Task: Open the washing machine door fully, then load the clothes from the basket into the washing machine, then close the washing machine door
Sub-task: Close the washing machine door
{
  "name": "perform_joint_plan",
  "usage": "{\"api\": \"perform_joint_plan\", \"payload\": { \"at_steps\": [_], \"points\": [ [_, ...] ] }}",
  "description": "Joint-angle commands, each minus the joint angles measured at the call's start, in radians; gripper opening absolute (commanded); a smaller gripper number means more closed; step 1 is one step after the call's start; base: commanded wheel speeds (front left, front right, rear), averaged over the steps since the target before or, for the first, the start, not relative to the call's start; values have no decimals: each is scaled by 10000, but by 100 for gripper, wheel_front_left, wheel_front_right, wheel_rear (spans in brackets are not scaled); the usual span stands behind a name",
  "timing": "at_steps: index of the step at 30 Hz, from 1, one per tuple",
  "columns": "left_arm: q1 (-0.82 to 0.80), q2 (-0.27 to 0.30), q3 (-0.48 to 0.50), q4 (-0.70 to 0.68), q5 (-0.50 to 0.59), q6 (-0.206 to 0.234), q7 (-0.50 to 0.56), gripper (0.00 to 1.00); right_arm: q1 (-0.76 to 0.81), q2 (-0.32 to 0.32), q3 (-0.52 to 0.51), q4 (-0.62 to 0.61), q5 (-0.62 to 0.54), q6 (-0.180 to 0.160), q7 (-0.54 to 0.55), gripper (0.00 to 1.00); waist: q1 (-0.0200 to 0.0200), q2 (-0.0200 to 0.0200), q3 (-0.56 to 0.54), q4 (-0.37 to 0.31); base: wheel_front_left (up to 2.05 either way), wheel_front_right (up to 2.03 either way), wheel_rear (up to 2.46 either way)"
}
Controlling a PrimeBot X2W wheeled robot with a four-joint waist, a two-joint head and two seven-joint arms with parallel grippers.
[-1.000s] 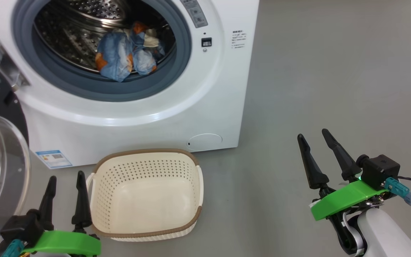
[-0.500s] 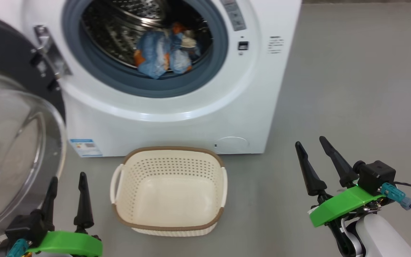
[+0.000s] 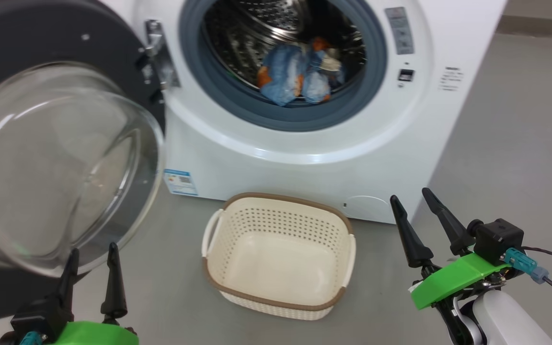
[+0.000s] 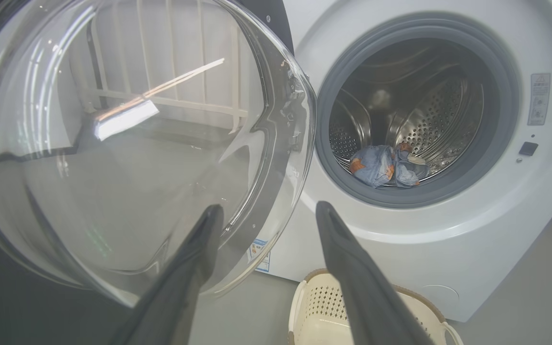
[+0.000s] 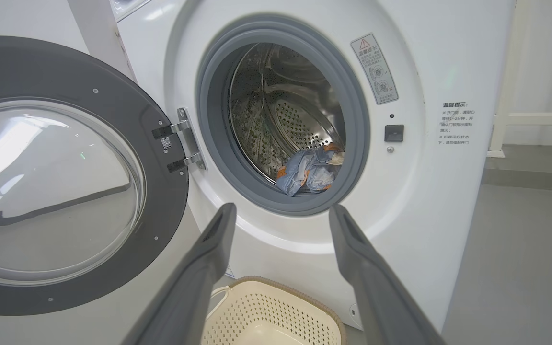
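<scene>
On the left, the washing machine door (image 3: 60, 158) hangs wide open. It has a fat black rim and a big clear glass bowl that bulges out. The left end effector (image 3: 93, 249) is just below the bowl, with its two dark fingers spread apart and nothing in them.

The right wrist view shows a tiny square code sticker (image 5: 166, 142) on the black rim, beside the silver hinge (image 5: 187, 143). A small blue label (image 3: 178, 181) sits low on the washing machine (image 3: 304, 158), and its words are too small to read.

The basket (image 3: 283, 196) stands on the grey floor (image 3: 520, 120) just in front of the machine. It is cream with a brown rim, and it is empty. The clothes (image 3: 297, 76), blue with orange bits, lie bunched at the bottom of the steel drum (image 3: 247, 38).

Right of the round hole, the right wrist view shows a grey sticker (image 5: 374, 68) with a red warning triangle. Beside it are lines of Chinese writing (image 5: 455, 123). The head view shows both blurry.

The right end effector (image 3: 409, 195) is far right, with its fingers apart and nothing in them.
</scene>
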Motion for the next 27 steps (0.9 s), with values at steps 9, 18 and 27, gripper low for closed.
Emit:
{"api": "perform_joint_plan", "payload": {
  "at_steps": [9,18,27],
  "points": [
    [-88,210,292,-230,4,179,-60,100,170,-5,228,-200,37,56,-80,100,0,0,-204,1252,0,0,0],
    [-81,194,297,-290,-91,260,-61,100,80,-7,308,-179,38,56,-80,100,0,0,-84,1639,0,0,0],
    [-46,191,289,-319,-134,315,-62,100,74,21,310,-141,53,56,-80,100,0,0,-123,1800,0,0,0]
  ]
}}
